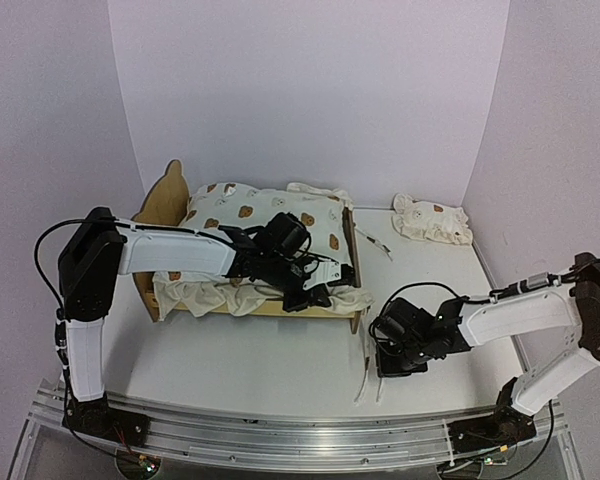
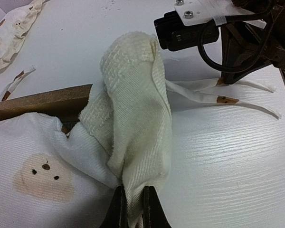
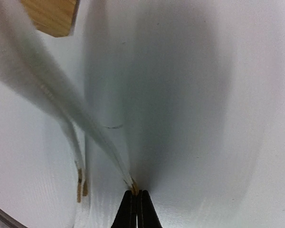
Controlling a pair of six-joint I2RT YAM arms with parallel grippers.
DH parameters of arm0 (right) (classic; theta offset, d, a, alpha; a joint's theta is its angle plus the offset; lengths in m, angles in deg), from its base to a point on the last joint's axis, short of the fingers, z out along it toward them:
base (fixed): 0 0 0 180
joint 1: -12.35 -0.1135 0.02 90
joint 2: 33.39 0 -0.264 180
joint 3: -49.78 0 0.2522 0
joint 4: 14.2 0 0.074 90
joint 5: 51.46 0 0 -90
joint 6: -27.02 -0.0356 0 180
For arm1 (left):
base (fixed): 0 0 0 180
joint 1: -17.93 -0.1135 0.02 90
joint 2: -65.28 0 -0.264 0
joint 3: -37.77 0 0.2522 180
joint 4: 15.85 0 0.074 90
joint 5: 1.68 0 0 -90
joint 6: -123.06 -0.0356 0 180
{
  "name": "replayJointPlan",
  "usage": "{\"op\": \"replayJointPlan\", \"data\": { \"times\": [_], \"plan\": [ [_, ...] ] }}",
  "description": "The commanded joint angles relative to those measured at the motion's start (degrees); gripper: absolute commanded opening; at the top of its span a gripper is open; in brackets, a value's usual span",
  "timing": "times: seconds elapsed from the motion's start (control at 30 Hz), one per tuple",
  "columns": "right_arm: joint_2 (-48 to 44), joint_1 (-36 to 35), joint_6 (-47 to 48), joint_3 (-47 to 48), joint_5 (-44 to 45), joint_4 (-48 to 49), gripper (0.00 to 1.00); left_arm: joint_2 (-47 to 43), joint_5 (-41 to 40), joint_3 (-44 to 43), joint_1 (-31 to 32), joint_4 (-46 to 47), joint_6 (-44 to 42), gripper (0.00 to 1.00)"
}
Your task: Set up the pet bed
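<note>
Pet bed (image 1: 163,198) sits on the left half of the bench (image 1: 260,362). Its bear-ear headboard is at the left end and its footboard is toward the middle.

We see the cream bear-print cushion (image 1: 242,207) lying on top of it. It is flat at the back, and bunched and rumpled along the front rail.

Left hand (image 2: 132,205) is at the bed's front right corner, closed tight on a fold of the cushion's corner. In the left wrist view the ribbed cream fabric stands up in a hump just past the fingertips. The plywood rail shows to the left of the hump, and a bear print is on the cloth below it.

Right hand (image 3: 137,202) is down on the bench just right of that corner, tips touching the surface. It is closed, pinching one tie string (image 3: 104,147) at its brown band. That string runs from the fingertips back toward the bed corner, which we see as a wood edge at the top left of the right wrist view.

A second string (image 3: 78,166) lies loose just beside the first, its brown band partway along, not gripped. The right wrist view is blurred, so we can't tell finer detail on the strings.

The small ruffled pillow (image 1: 432,220) lies at the far right of the bench, well apart from the bed and both hands.
</note>
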Motion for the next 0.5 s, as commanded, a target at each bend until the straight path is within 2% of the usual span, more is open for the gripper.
{"op": "replayJointPlan", "data": {
  "times": [0.0, 0.23, 0.47],
  "plan": [
    [-4.8, 2.11, 5.84, 5.64, 4.3, -11.2, 0.0, -4.81, 0.6, -5.37, -1.38, -2.87, 2.79, 0.0],
    [-14.64, 6.01, 16.8, 15.48, 7.33, -17.78, 0.0, -6.92, 4.68, -7.69, -5.01, -6.77, 3.7, 0.0],
    [-12.49, 6.02, 20.67, 20.27, 5.32, -19.32, 0.0, -6.08, 8.99, -5.46, -5.21, -6.32, 2.83, 0.0]
  ]
}}
